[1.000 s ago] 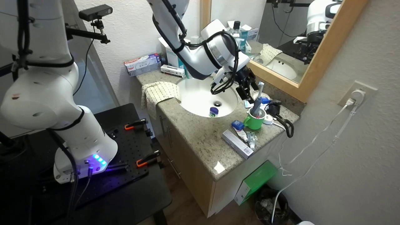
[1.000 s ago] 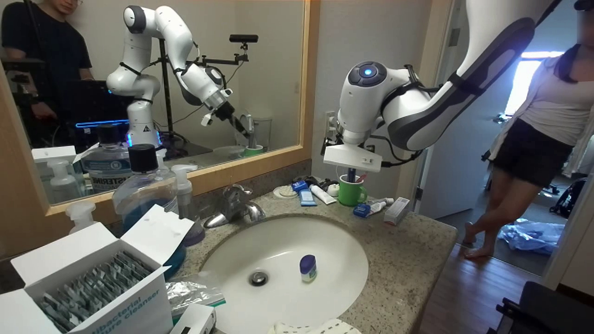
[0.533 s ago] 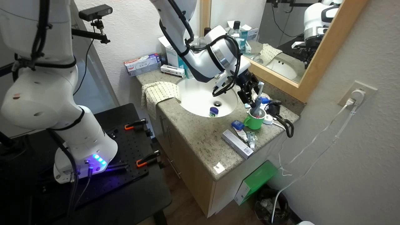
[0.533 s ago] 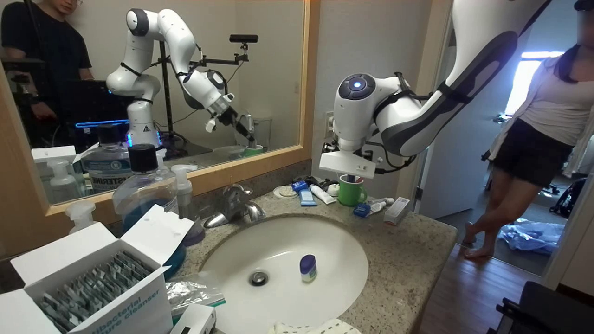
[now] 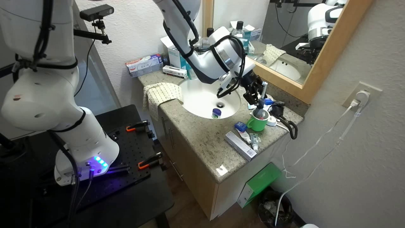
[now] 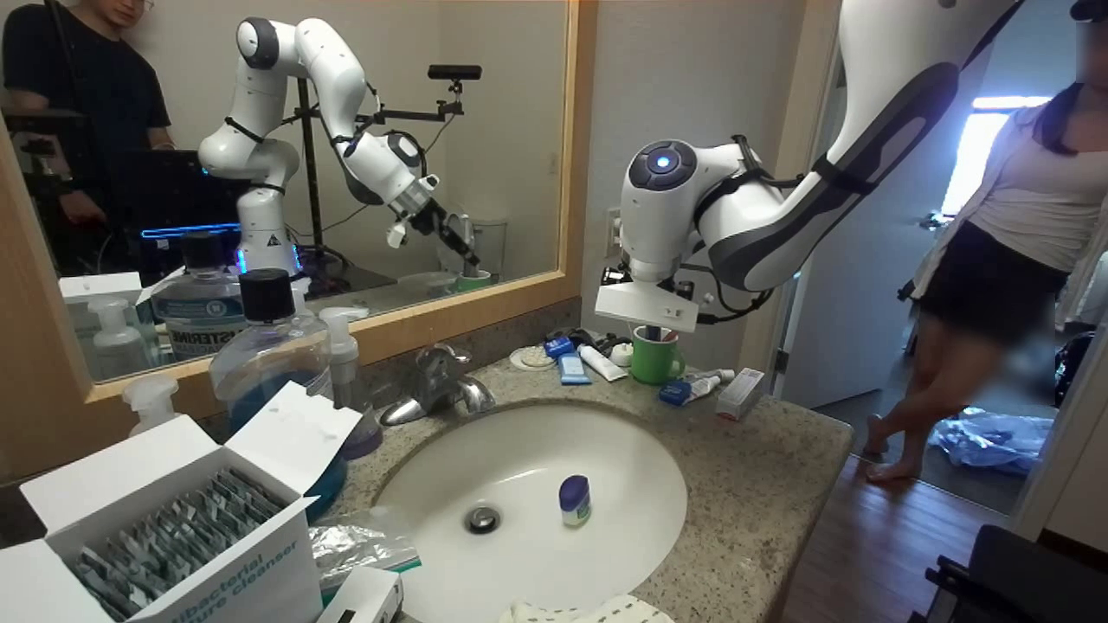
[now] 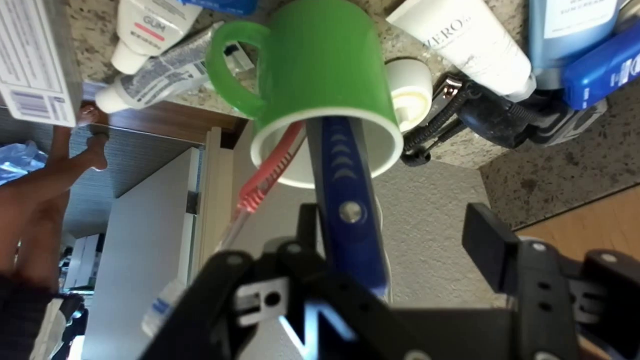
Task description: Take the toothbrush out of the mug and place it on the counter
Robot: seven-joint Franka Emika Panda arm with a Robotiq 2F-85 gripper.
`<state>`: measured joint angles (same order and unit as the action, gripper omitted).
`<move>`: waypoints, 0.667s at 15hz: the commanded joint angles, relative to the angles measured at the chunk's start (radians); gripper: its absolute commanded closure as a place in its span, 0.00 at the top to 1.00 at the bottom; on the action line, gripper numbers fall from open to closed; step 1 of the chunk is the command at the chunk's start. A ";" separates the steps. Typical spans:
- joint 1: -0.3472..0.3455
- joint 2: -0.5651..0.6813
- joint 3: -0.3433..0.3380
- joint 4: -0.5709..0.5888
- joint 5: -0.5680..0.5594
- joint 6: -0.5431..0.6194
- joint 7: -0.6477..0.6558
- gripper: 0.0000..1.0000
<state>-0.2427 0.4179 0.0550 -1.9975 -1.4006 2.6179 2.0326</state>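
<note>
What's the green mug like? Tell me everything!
The mug is shiny bright green outside and white inside, with one looped handle. It looks ceramic. It stands upright on the speckled counter, near the sink. A blue toothbrush and a red toothbrush stick out of it. I can't tell if the grey tube touches it.

A white tube (image 7: 152, 35) reads “GUM”, an open box (image 6: 260, 562) “cleanser”.
</note>
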 commanded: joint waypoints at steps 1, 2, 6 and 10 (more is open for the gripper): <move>0.019 -0.004 -0.012 0.007 -0.055 -0.034 0.078 0.46; 0.018 -0.003 -0.013 0.007 -0.063 -0.039 0.087 0.37; 0.016 -0.003 -0.015 0.006 -0.086 -0.053 0.113 0.07; 0.064 -0.020 -0.080 -0.004 -0.072 -0.039 0.120 0.11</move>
<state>-0.2313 0.4183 0.0336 -1.9975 -1.4550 2.5887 2.0988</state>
